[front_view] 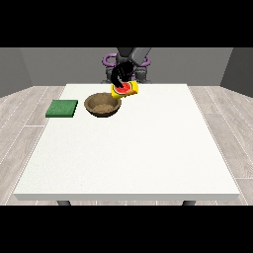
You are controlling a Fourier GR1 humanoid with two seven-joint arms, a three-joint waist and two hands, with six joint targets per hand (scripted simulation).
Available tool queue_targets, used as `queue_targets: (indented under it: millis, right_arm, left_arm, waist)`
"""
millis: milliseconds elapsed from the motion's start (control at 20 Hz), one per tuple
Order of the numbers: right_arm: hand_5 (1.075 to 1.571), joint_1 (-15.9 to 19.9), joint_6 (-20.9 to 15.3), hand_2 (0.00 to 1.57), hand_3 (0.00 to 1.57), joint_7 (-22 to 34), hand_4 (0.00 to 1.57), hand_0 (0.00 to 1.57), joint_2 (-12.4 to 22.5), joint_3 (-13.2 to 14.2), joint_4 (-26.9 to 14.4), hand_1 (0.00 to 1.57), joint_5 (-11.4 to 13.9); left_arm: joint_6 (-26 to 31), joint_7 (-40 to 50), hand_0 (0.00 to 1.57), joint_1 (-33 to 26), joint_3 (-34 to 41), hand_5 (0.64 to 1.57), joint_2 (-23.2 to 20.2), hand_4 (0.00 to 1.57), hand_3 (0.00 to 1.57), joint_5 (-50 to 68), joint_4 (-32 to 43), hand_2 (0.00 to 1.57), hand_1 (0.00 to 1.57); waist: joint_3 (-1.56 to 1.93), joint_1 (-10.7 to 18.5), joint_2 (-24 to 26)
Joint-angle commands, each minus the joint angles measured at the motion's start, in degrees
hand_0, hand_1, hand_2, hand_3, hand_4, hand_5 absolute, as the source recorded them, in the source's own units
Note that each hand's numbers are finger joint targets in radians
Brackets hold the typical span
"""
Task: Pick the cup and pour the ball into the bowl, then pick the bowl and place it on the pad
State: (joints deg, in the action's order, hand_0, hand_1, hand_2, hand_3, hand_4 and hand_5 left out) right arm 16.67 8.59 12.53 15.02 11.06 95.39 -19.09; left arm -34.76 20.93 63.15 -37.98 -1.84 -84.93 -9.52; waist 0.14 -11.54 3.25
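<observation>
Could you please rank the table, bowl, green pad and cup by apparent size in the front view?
1. table
2. bowl
3. green pad, close to the bowl, so that order is unsure
4. cup

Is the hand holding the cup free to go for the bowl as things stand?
Probably not yet: the hand is curled round the tilted cup above the bowl's rim, so it is occupied.

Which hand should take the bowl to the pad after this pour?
Likely the robot's right: the hand holding the tilted cup is right above the bowl, and the pad lies further toward the view's left, the other arm's side. No other hand shows.
</observation>
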Motion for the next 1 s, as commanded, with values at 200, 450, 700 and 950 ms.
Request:
queue_targets:
  millis: [200,450,700,950]
  right_arm:
    - [1.565,-1.8,-0.1,0.0,0.0,-2.1,0.38,0.0,-1.2,-0.3,-2.1,0.0,1.5]
    - [1.566,-2.4,-1.4,0.0,0.0,-1.4,0.38,0.0,-0.9,0.5,0.0,0.0,1.6]
    - [1.566,-5.0,-0.5,0.0,0.0,-4.6,0.38,0.0,-0.4,3.4,0.4,0.0,0.4]
    - [1.564,-6.2,-0.6,0.0,0.0,-6.0,0.39,0.0,-1.2,2.5,5.8,0.0,0.9]
  left_arm:
    - [10.7,4.0,1.5,-3.9,-4.0,1.506,1.8,1.06,1.57,-5.4,-9.4,1.57,1.5]
    - [-0.2,-5.2,0.94,-6.2,12.9,1.448,-1.9,1.09,1.3,14.2,-14.0,1.37,0.94]
    - [-7.3,-13.3,1.26,-9.9,25.0,1.569,-7.9,0.75,1.57,29.0,-20.9,1.57,1.26]
    - [-12.6,-29.8,1.46,-22.5,31.2,1.57,-8.9,1.1,1.57,42.3,-27.0,1.57,1.46]
  waist:
    - [-0.14,1.8,1.8]
    - [-0.33,4.3,2.0]
    - [-0.46,6.1,-1.2]
    - [-0.52,5.9,-6.9]
